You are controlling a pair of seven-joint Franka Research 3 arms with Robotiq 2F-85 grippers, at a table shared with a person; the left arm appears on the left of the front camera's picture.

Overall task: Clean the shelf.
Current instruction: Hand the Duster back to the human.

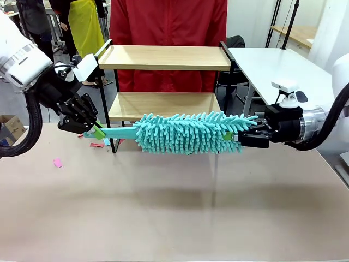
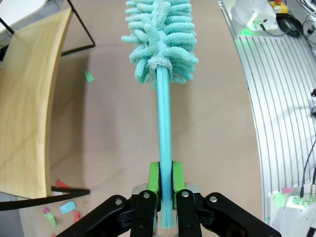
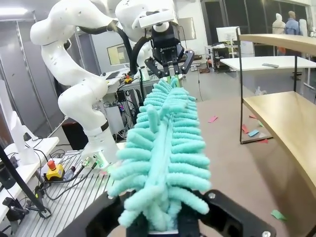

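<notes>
A teal fluffy duster (image 1: pixel 185 132) hangs level above the brown table, in front of the shelf (image 1: pixel 163 57), a two-tier rack of light wooden boards on a black frame. My left gripper (image 1: pixel 97 130) is shut on the duster's flat teal handle (image 2: pixel 165 148), which sits between the green pads (image 2: pixel 154 178). My right gripper (image 1: pixel 240 136) is shut on the fluffy far end of the duster (image 3: pixel 165 148), its fingertips buried in the strands. The right wrist view looks along the duster to the left gripper (image 3: pixel 168 74). The shelf's lower board (image 2: pixel 24 123) lies to the left in the left wrist view.
Small pink, teal and red paper scraps (image 1: pixel 58 162) lie on the table near the shelf's left leg (image 2: pixel 66 207). A person in a red jacket (image 1: pixel 169 22) stands behind the shelf. A white table (image 1: pixel 272 63) adjoins it on the right.
</notes>
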